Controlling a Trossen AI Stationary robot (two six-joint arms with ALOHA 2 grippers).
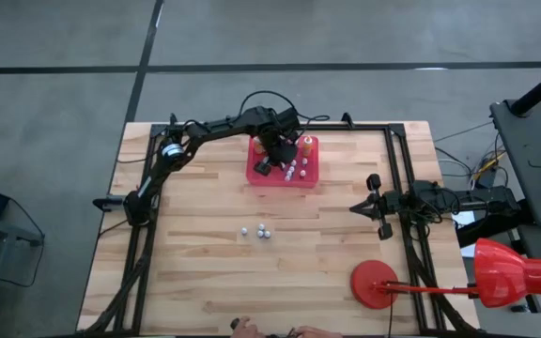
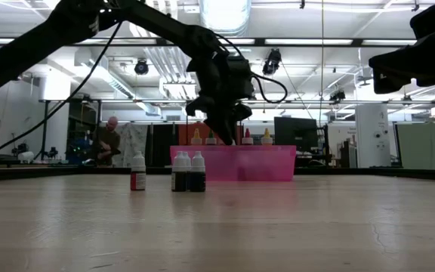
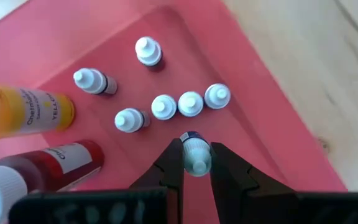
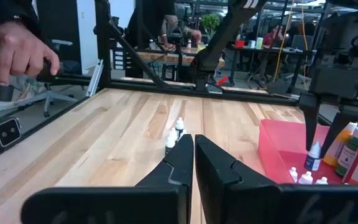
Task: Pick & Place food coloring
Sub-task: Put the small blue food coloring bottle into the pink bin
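Observation:
A flat red tray point(image 1: 310, 175) lies at the table's far middle. Several tiny white-capped food coloring bottles point(image 3: 190, 103) stand in it, with a taller yellow bottle point(image 3: 23, 112) and a red one point(image 3: 48, 163). My left gripper point(image 3: 196, 163) reaches down over the tray, shut on one small blue-bodied bottle point(image 3: 195, 149). Four more small bottles point(image 1: 261, 231) stand on the bare wood in the middle of the table, seen in the low view as bottles point(image 2: 188, 171). My right gripper point(image 4: 193, 146) waits shut at the table's right edge. My left gripper pinches the small bottle between its two fingers point(image 3: 169, 167), on the sides of its upper body and white cap point(image 3: 197, 163). The fingers come steeply from above. The bottle point(image 4: 314, 155) hangs upright among the tray's bottles; whether its base touches the tray floor I cannot tell.
A black frame rail point(image 1: 397, 169) runs round the tabletop. A red round-footed stand point(image 1: 374, 284) sits at the near right corner. A person's hand point(image 4: 18, 50) holds a device beyond the table's edge. Open wood lies between the tray and the four loose bottles.

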